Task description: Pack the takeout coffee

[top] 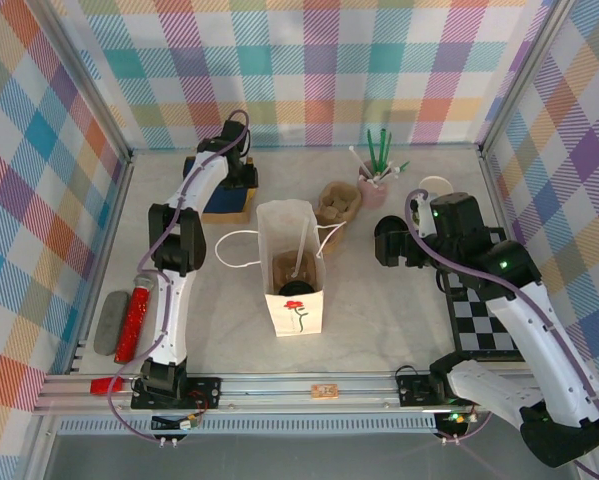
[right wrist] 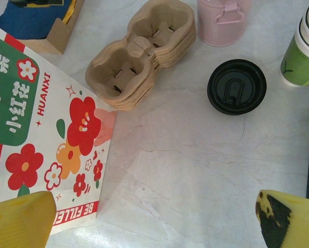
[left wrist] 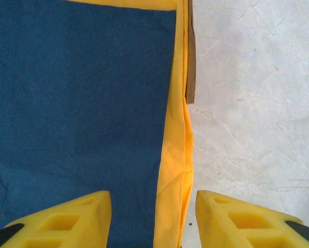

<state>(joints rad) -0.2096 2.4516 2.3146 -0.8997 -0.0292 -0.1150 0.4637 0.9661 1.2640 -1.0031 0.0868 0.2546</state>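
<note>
Coffee lid (right wrist: 237,87): a round, glossy black plastic lid is seen from above; it lies loose and flat, no cup under it.
Position: set on the bench (right wrist: 195,170) between the smooth pink pot (right wrist: 221,20) and the lidless green paper cup (right wrist: 303,57), right of the moulded pulp cup carriers (right wrist: 141,51).
Bench surface: pale, marble-veined.
Right claw (right wrist: 154,222): spread wide, nothing held.
Left claw (left wrist: 153,217): parted astride the blue cloth (left wrist: 77,103)'s yellow hem (left wrist: 175,155), not clamped.

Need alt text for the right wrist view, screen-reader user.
A loose round black plastic lid lies on a pale marbled table ahead of the open yellow right claw. At left, a flower-printed paper bag; beyond, stacked brown pulp cup carriers, a pink pot and a green paper cup with a white rim.
</note>
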